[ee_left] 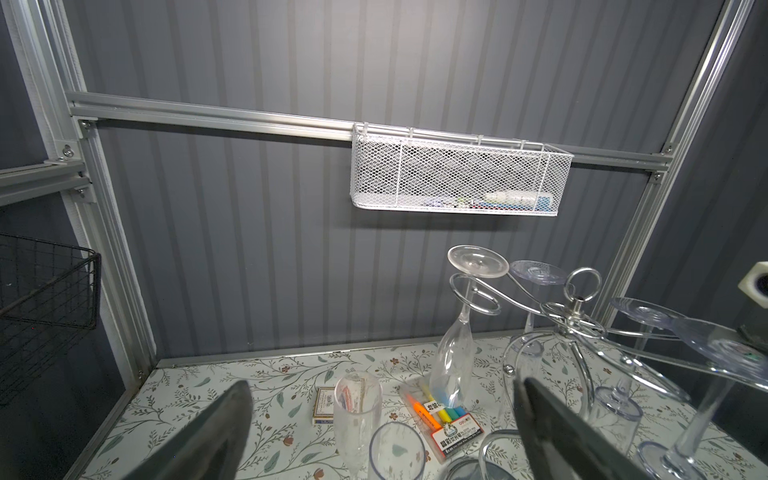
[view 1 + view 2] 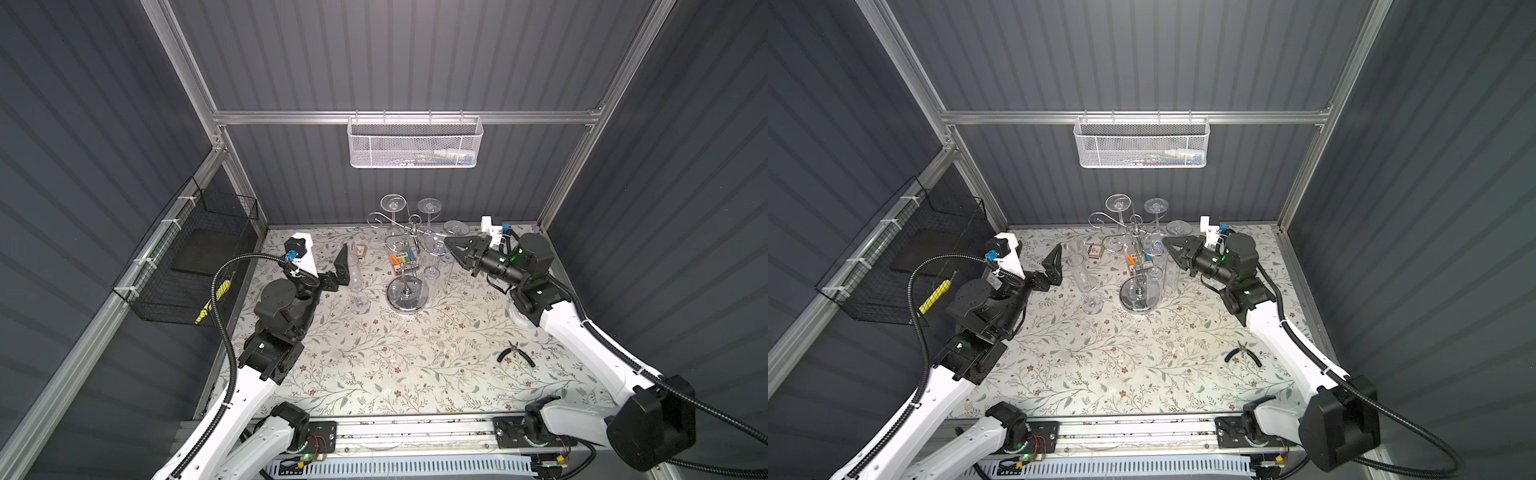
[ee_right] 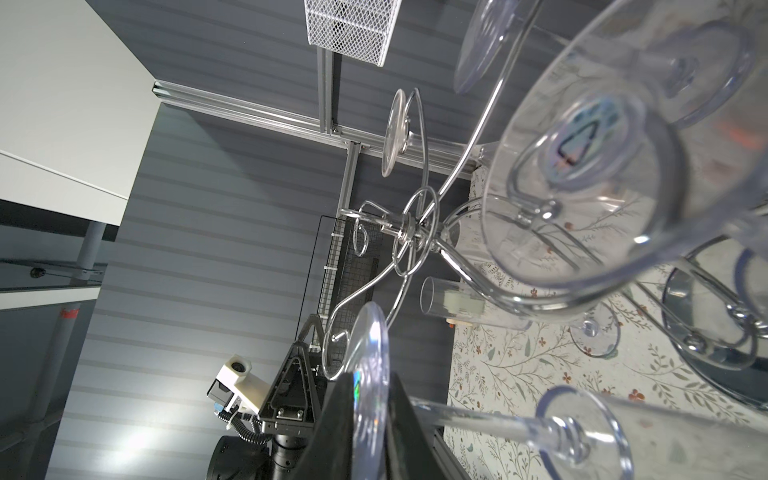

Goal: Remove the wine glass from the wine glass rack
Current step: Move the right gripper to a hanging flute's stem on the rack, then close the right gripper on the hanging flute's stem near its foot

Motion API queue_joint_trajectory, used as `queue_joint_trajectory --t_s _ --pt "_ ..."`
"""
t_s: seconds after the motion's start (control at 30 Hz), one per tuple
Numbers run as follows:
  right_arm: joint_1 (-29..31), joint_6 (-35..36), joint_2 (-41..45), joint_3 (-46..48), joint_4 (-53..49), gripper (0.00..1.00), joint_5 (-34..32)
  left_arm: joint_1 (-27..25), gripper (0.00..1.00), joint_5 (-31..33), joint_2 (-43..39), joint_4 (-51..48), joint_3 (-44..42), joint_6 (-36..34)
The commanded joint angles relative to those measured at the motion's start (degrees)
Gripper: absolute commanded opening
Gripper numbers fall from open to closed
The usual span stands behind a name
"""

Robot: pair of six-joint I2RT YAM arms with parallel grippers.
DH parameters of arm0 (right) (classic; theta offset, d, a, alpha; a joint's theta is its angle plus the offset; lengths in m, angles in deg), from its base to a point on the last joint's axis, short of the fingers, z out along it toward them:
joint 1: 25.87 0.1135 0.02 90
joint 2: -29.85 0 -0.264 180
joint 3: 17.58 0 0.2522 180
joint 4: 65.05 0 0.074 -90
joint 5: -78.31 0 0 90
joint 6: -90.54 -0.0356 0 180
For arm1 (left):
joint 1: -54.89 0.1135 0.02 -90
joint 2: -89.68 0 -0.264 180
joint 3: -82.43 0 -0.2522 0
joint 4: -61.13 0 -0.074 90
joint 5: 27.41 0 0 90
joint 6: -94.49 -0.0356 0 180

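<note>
The wine glass rack [image 2: 407,296], a chrome stand with a round mirror base and scroll arms [image 1: 579,316], stands at the back middle of the table, and several clear glasses hang on it upside down. My right gripper [image 2: 446,241] [image 3: 370,376] is shut on the flat foot of one wine glass [image 3: 372,332] [image 2: 436,248], one finger above the disc and one below. The glass's stem [image 3: 478,415] runs down to its bowl. Whether it rests on a scroll arm I cannot tell. My left gripper [image 2: 328,262] [image 1: 380,384] stands open left of the rack, holding nothing.
Two clear flutes [image 2: 357,282] [image 1: 357,407] stand on the table between the left gripper and the rack. A marker pack [image 2: 401,259] and a small card box [image 1: 328,409] lie behind. Pliers [image 2: 515,353] lie front right. A white mesh basket [image 2: 415,143] hangs on the back rail, a black wire basket [image 2: 187,257] on the left wall.
</note>
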Motion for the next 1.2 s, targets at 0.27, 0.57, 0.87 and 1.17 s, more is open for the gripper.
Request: queue_joint_trajectory --t_s 0.27,0.57,0.87,1.17 --pt "0.32 -3.39 -1.11 1.75 4.96 0.00 1.62 0.37 1.00 1.42 -1.53 -0.93 -0.05 0.95" --pt "0.31 -6.57 -1.34 1.84 7.34 0.00 2.79 0.37 1.00 1.42 -2.27 -1.74 -0.08 1.40" --pt "0.29 -12.38 -2.21 2.05 10.93 0.00 3.81 0.37 1.00 1.97 -3.22 -2.57 -0.17 1.58" --pt "0.29 -13.53 -1.13 1.40 8.58 0.00 5.60 0.37 1.00 2.50 -3.55 -3.02 -0.17 1.75"
